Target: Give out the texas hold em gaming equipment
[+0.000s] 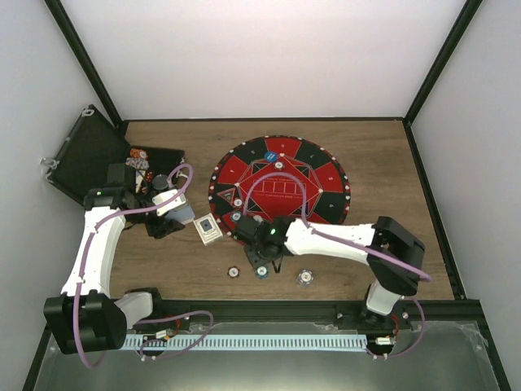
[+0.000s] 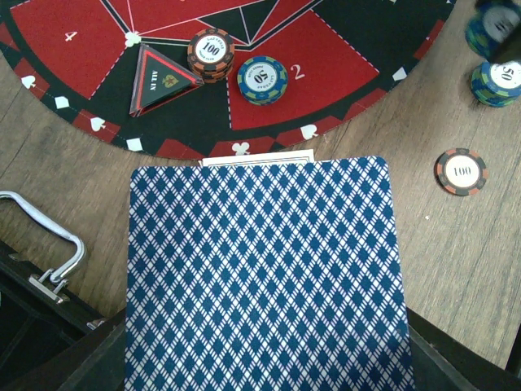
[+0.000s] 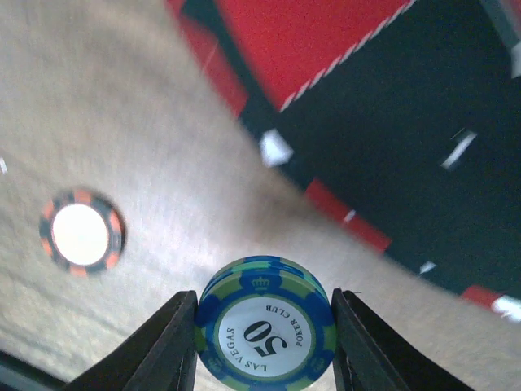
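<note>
**Top external view.** A large round red-and-black mat [image 1: 279, 183] is lying on the brown wooden table [image 1: 374, 147]. An open black hinged case [image 1: 85, 155] is standing at the table's left edge. The small blue-backed playing cards [image 1: 208, 229] are being gripped by the left gripper [image 1: 192, 220] over the wood between case and mat. The right gripper [image 1: 262, 261] is being held just off the mat's near rim. An orange-and-black round chip [image 1: 233, 272] is lying to its left and a pale round chip [image 1: 304, 278] to its right. What sits between its fingers cannot be made out here.

**Left wrist view.** The card backs are showing a blue-and-white diamond lattice that fills the lower frame, with the white edge of a card pack on the table showing beyond the top card. Here the mat's contents are being shown close up:
- an orange-and-brown chip stack marked 100 [image 2: 211, 54]
- a flat blue-and-green 50 chip [image 2: 263, 79] just beside the stack
- a black triangular ALL IN marker [image 2: 163, 79]

The case's metal handle [image 2: 49, 244] is lying at the left.

**Right wrist view.** A stack of blue-and-green round poker chips lettered LAS VEGAS POKER CLUB [image 3: 264, 338] is being clamped by its rim between the black fingers [image 3: 167, 350]. It is over the wood near the mat's edge. The background is blurred.
</note>
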Robot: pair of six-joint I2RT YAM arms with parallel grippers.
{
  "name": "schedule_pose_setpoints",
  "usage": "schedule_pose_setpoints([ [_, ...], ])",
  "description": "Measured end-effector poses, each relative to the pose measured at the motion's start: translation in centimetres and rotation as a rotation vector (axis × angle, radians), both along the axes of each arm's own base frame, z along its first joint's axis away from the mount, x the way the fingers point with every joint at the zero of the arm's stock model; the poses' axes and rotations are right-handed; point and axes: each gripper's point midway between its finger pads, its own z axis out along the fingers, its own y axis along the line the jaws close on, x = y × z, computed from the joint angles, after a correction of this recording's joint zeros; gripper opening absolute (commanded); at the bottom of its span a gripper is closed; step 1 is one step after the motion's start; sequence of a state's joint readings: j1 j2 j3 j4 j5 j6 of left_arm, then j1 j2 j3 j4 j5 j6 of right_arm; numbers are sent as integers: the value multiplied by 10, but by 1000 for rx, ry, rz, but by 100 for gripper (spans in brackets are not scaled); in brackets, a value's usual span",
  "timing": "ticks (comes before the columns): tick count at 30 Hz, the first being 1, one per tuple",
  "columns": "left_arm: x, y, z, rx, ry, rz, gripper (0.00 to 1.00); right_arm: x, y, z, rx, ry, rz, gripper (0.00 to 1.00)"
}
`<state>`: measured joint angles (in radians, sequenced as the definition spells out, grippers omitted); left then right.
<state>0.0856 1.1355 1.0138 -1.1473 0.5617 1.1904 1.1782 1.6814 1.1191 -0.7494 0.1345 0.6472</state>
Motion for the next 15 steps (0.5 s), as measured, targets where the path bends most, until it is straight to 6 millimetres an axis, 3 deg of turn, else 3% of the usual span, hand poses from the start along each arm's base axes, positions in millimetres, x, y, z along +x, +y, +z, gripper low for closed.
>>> schedule_pose_setpoints([
  [2, 0, 0, 0, 0, 0, 0, 11, 20, 0, 15, 28, -23, -30, 16],
  [5, 0, 0, 0, 0, 0, 0, 11, 68, -9, 42, 71, -78, -105, 16],
  [11, 0, 0, 0, -1, -2, 0, 11, 197, -46, 109, 144, -265, -280, 16],
  [15, 0, -1, 1, -4, -1, -1, 11, 269, -75, 112, 121, -334, -364, 16],
])
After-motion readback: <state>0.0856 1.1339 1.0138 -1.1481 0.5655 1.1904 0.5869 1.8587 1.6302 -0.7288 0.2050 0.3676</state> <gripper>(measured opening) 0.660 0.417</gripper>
